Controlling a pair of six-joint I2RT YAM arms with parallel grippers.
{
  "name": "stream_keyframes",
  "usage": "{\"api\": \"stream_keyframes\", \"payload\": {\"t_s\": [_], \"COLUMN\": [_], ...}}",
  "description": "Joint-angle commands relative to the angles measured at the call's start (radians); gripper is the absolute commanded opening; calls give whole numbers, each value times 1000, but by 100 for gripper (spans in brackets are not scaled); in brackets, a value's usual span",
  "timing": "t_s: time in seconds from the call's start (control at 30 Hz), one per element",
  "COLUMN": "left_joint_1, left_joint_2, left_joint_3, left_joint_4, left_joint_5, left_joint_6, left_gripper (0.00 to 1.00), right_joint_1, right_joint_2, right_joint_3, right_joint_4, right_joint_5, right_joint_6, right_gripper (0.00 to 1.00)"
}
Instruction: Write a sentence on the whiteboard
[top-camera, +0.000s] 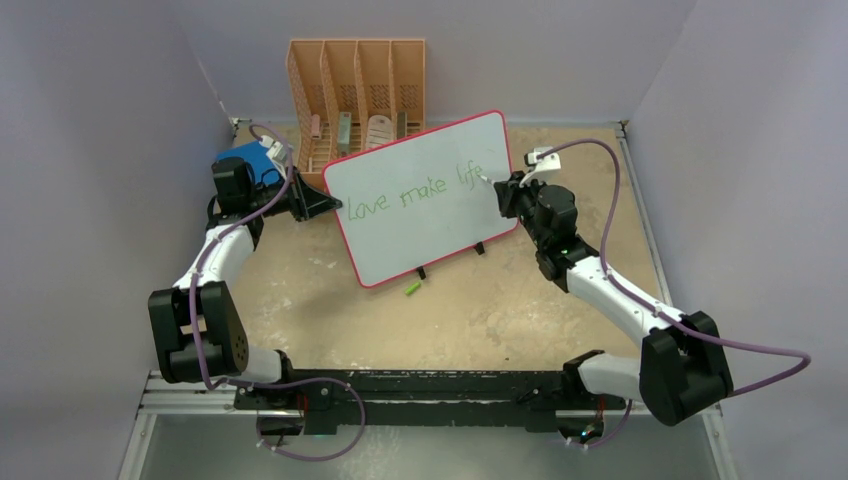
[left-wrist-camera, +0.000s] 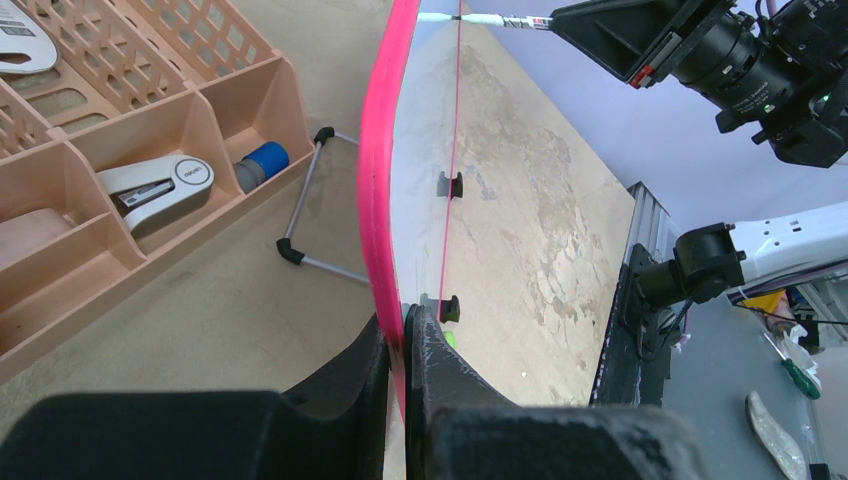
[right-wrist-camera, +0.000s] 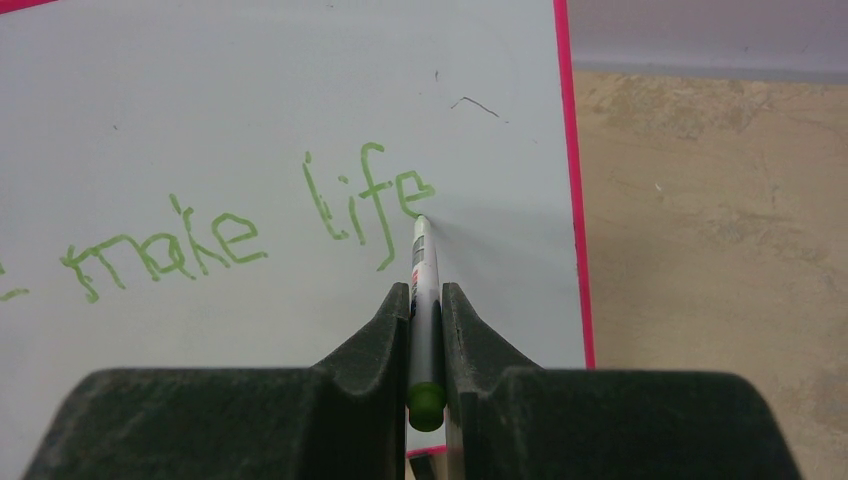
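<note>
The whiteboard (top-camera: 420, 215) stands tilted on the table, propped on two small black feet. Green handwriting on it, the sentence (top-camera: 415, 195), reads "love make life" in one line. My left gripper (top-camera: 322, 204) is shut on the whiteboard's left rim (left-wrist-camera: 380, 200), which passes between its fingers (left-wrist-camera: 400, 345). My right gripper (right-wrist-camera: 425, 300) is shut on a white marker (right-wrist-camera: 424, 290) with a green end. The marker's tip touches the whiteboard (right-wrist-camera: 250, 120) at the final "e" of "life" (right-wrist-camera: 412, 190).
A peach plastic organizer (top-camera: 357, 85) stands behind the board, holding a stapler (left-wrist-camera: 155, 185) and other small items. A blue book (top-camera: 248, 160) lies at the left by my left arm. A green marker cap (top-camera: 411, 289) lies in front of the board.
</note>
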Motion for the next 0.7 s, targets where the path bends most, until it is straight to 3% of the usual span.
{"api": "stream_keyframes", "payload": {"t_s": [0.0,0.67], "left_joint_1": [9,9], "left_joint_2": [-37,-38], "left_joint_3": [23,20], "left_joint_4": [63,61], "left_joint_5": [5,-2], "left_joint_6": [41,43], "left_gripper": [0,0], "right_joint_1": [-2,-2], "right_joint_2": [-7,-127], "right_joint_3": [3,-33], "right_joint_4": [-12,43], "right_joint_5": [56,63], "right_joint_6": [15,-24], "right_gripper": [0,0]}}
